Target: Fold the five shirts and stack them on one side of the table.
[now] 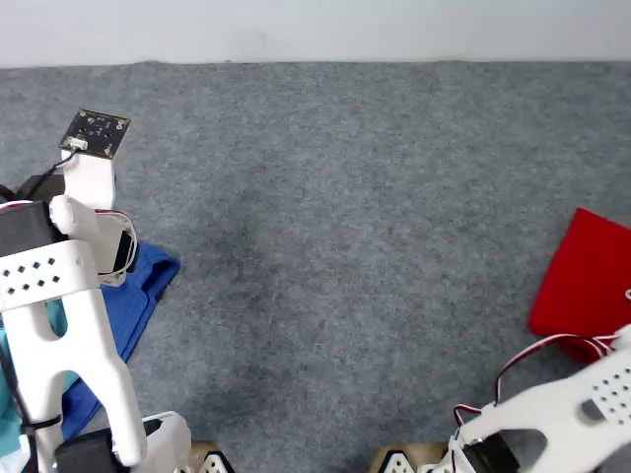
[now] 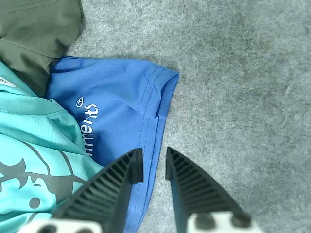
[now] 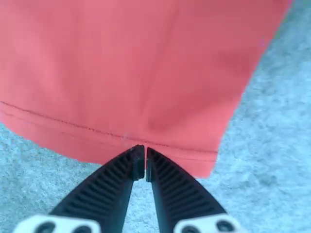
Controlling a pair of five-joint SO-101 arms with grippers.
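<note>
Altogether four lie out: red shirt (image 1: 584, 286), blue shirt (image 2: 121, 107), teal shirt (image 2: 34, 145), olive shirt (image 2: 34, 34).

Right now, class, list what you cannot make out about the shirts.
Red shirt: cut off by the high view's right edge.
Blue shirt: high view, largely hidden under the left arm.
Teal shirt: left wrist view, cut by the edge.
Olive shirt: left wrist view, cut by the corner.
</note>
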